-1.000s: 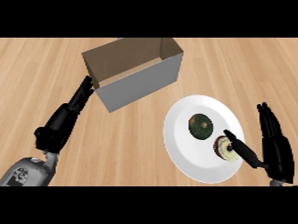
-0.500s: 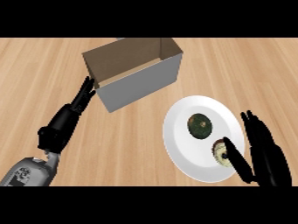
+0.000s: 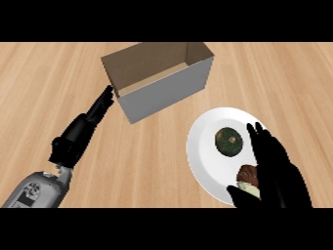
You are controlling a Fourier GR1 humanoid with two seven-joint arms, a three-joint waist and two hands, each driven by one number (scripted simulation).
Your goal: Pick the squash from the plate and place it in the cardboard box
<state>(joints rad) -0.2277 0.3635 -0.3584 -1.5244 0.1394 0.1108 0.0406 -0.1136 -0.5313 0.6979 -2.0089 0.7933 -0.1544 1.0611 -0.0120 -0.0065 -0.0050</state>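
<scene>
Cardboard box [image 3: 161, 78], one plate [image 3: 208, 146], one squash [image 3: 229, 141], two hands

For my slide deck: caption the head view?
Right hand over the plate by the squash; left hand beside the cardboard box.

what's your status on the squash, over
Right hand open over plate, not gripping. Squash on plate. Left hand open beside cardboard box. Path obstructed by another food item beside squash.
</scene>
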